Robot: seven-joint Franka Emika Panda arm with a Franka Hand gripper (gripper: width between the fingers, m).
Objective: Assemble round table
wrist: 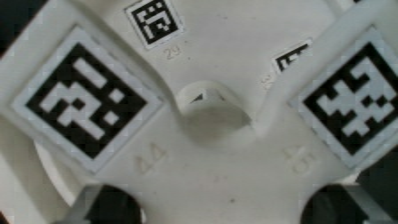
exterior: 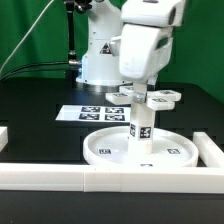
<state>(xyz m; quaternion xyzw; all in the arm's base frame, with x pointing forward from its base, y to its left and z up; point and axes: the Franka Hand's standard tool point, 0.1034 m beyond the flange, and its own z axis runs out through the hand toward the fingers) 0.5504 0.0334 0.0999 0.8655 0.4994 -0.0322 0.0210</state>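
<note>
The leg point(exterior: 141, 128) stood upright on the round disc point(exterior: 110, 148) near the front bars point(exterior: 100, 178). The gripper point(exterior: 141, 100) held the cross-shaped foot point(exterior: 150, 97) atop it; I couldn't tell how wide the fingers were.

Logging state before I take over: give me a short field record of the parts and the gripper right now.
round disc: flat on the table, near the front white bar
leg: upright on the disc's centre
cross-shaped foot: atop the leg, directly under the gripper
gripper: at the foot; jaw state cannot be told
wrist view: filled by the tagged foot
marker board: behind the disc
</note>
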